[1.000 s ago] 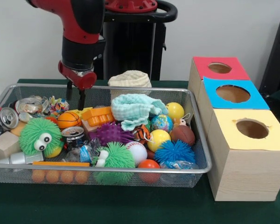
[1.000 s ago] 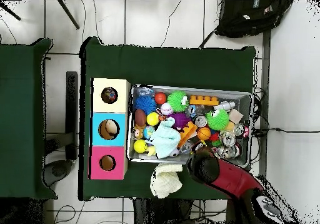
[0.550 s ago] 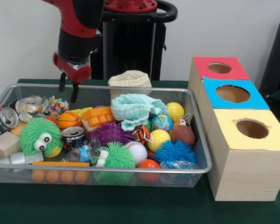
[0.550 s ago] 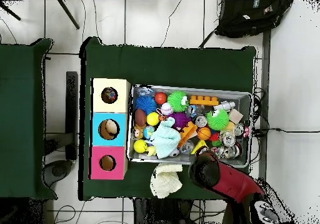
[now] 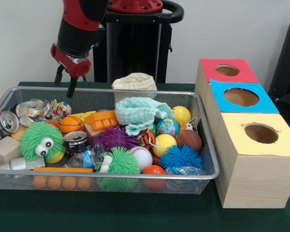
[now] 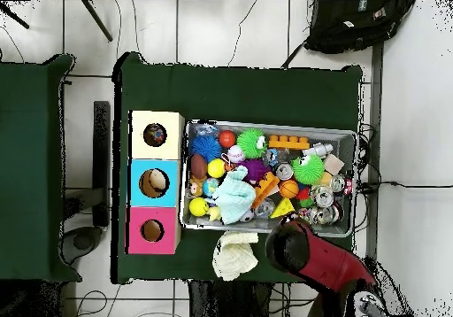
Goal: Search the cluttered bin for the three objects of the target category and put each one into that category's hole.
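Red gripper point(image 5: 65, 83) empty, fingers spread apart, hanging above wire bin point(image 5: 135, 91) rim at 10 o'clock, clear of clutter, probably to choose a target

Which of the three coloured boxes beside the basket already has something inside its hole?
Seen from overhead, the yellow box holds a dark ball and the blue box a pale object. Only the red box looks empty inside its hole.

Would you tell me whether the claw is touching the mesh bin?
Apart. The front view shows the claw open, above the mesh bin rim.
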Robot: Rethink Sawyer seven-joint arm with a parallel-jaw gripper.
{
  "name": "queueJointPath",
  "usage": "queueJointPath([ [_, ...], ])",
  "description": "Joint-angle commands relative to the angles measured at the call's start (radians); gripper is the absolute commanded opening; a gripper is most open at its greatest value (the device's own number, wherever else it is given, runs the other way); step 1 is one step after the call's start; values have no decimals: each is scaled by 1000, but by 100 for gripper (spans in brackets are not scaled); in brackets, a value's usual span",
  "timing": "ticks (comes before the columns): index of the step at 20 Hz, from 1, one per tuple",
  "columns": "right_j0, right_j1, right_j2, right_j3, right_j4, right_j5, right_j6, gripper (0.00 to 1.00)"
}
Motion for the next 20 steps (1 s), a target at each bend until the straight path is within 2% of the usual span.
queueJointPath([
  [1, -54, 94, 76, -70, 37, -95, 151, 100],
  [9, -96, 146, 104, -84, 12, -205, 144, 100],
  [14, -77, 173, 83, -95, 22, -245, 146, 100],
  [20, -100, 203, 110, -129, 17, -266, 123, 100],
])
